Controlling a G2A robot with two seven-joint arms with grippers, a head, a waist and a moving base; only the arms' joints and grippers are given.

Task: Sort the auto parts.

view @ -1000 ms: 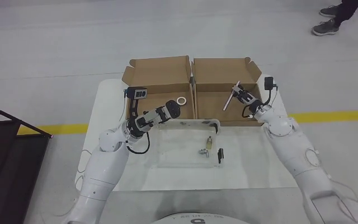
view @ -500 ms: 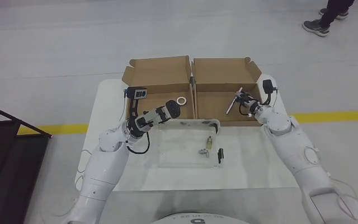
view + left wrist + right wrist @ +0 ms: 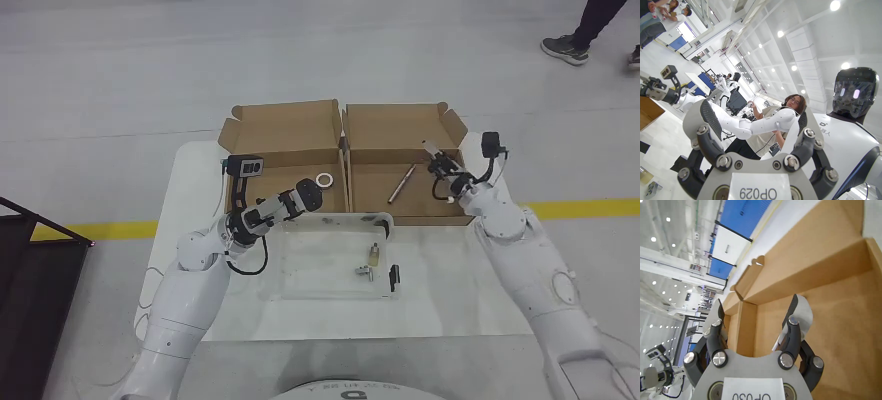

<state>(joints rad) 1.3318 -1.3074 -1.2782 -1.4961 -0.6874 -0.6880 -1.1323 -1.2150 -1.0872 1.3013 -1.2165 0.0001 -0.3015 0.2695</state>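
Top view: the three bits in the clear plastic tray (image 3: 320, 250) are too small to type: brass-coloured piece (image 3: 373, 254), small grey piece (image 3: 362, 272), black piece (image 3: 394, 277). Shapes unreadable.
The tray's far-left corner is hidden under the left gripper (image 3: 310, 192). It also covers a stretch of the near wall of the left brown cardboard box (image 3: 285, 125). From above, that gripper is a dark blob and its fingers can't be resolved.
The right arm (image 3: 500, 230) hides the near-right corner of the right brown cardboard box (image 3: 395, 125).
Left wrist view: the brass-coloured piece and small grey piece are cut off at the picture's edge.
Right wrist view: the right gripper (image 3: 757, 299) blocks the box floor directly behind its body.
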